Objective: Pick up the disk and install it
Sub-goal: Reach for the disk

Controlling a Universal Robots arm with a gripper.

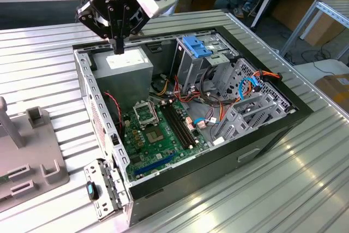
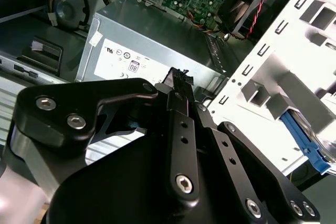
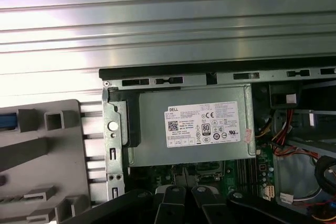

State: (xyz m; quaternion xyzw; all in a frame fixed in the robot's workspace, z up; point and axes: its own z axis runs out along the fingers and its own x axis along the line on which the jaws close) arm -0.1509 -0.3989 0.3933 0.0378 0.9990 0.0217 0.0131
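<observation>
- Disk (image 2: 306, 144): in the second wrist view it is showing as one bright blue side rail with a sliver of silver-grey body at the frame's edge. In the first wrist view the disk (image 3: 6, 121) is showing as a short blue strip. It is lying on the grey fixture (image 1: 38, 162), outside the case and well apart from the gripper, untouched.
- Gripper (image 1: 118, 47): it is hanging point-down over the case. In both wrist views the black fingers (image 2: 179, 124) are lying drawn together, gripping nothing.
- Power supply box (image 1: 128, 63): grey with a white label, it is sitting directly beneath the gripper's tips, apart from them.
- Case wall (image 3: 112, 145): this slotted metal flange is standing between the gripper and the fixture.
- Motherboard (image 1: 158, 135): green, it is lying flat on the case floor, just past the power supply box from the gripper.
- Blue bracket (image 1: 197, 46): it is sitting on the metal drive cage (image 1: 240, 88), across the case from the gripper.
- Computer case (image 1: 262, 141): black and open-sided, it is lying on the ribbed metal table (image 1: 294, 189).
</observation>
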